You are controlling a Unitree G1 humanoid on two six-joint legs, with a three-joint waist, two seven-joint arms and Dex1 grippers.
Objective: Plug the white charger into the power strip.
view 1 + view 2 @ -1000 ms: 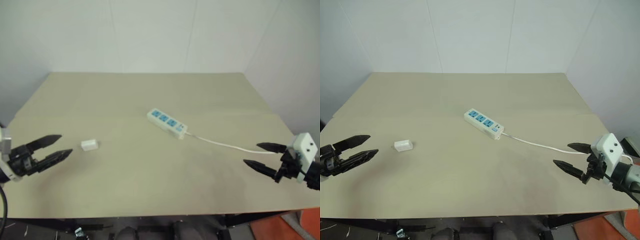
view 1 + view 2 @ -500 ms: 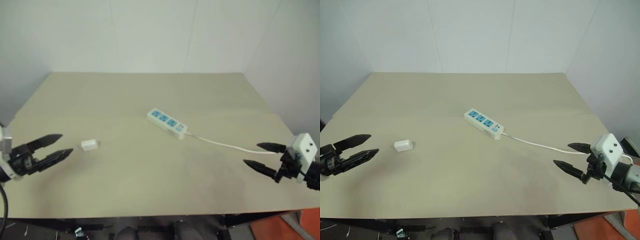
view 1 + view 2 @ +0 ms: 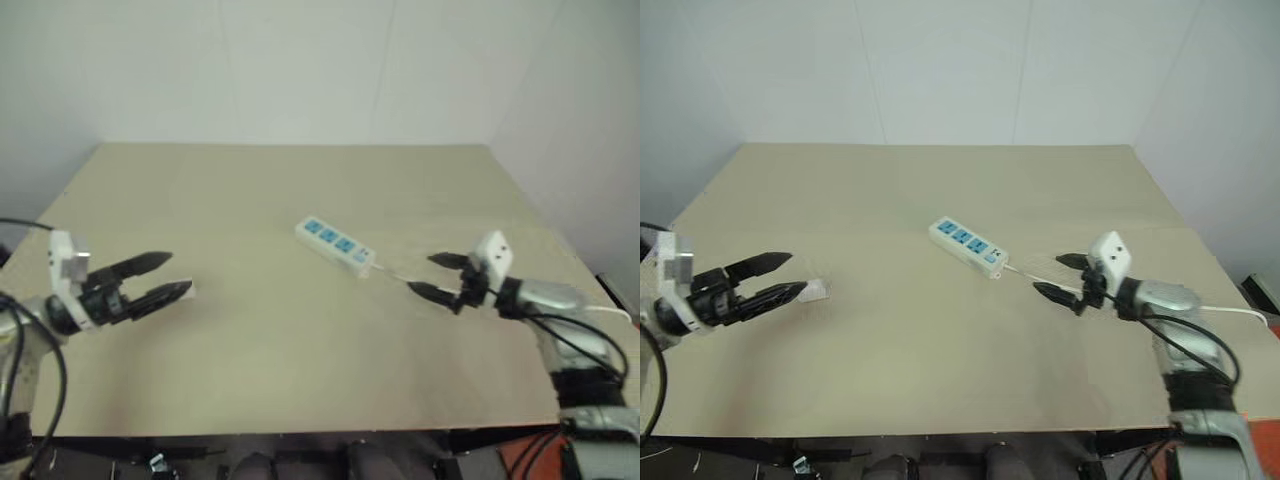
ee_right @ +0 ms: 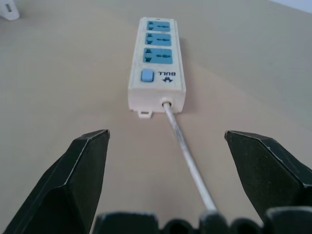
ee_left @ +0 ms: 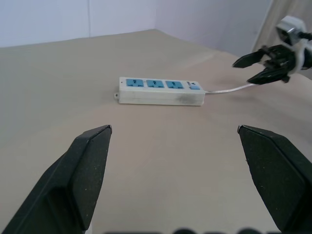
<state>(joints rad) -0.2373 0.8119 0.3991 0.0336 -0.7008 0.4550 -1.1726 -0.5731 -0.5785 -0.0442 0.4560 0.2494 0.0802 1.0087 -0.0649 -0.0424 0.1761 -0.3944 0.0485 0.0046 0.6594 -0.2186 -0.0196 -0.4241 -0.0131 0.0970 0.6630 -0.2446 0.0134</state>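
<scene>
The room is plain: pale walls (image 3: 940,70) meeting in corners behind a broad beige table (image 3: 940,380), whose bare matte top carries everything shown. The landmark is the power strip (image 3: 967,247), a long white bar lying flat and slantwise near the table's middle, with three blue socket faces in a row, then a blue switch beside the printed word "BULL" and a small logo, legible in my right wrist view at the cable end. Its thin white cable (image 4: 187,161) leaves that end and runs along the tabletop toward my right side. My right arm reaches in from the right, roughly level and pointing toward the strip's cable end; my right gripper (image 3: 1059,277) hangs just above the table near that end, straddling the cable's line, its two black fingers spread wide with nothing between them. My left arm comes in from the left edge, also about level, pointing toward the strip; my left gripper (image 3: 778,277) is well apart from the strip, fingers likewise spread wide and empty. The white charger (image 3: 816,291), the smallest item, lies on the table well to the left of the strip, just beyond my left fingertips; whether they touch it I cannot tell.
</scene>
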